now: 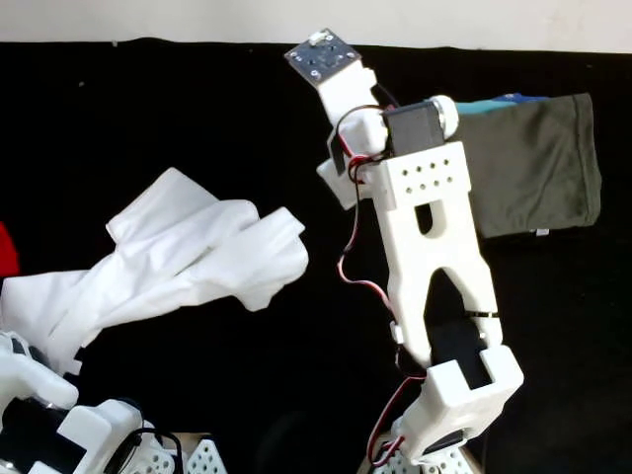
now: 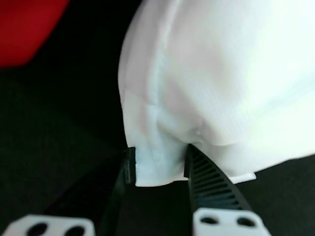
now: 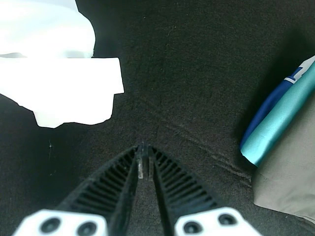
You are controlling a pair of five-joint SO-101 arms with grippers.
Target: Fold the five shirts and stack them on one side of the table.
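Note:
A crumpled white shirt (image 1: 188,262) lies stretched across the left half of the black table (image 1: 296,395). My left gripper (image 2: 158,168) is part open around a hem of that white shirt (image 2: 211,78), with the cloth between its black fingers (image 2: 197,172). The left arm (image 1: 59,425) sits at the near left corner. The right arm (image 1: 434,257) stretches toward the table's back middle. My right gripper (image 3: 143,160) hangs shut above bare table with nothing in it, between the white shirt (image 3: 64,93) and a folded stack (image 1: 533,168).
The stack at the back right has an olive shirt (image 3: 295,182) on top, with a teal layer (image 3: 280,123) and a blue layer (image 3: 273,105) under it. A red cloth (image 1: 5,252) shows at the far left edge, beside the white shirt.

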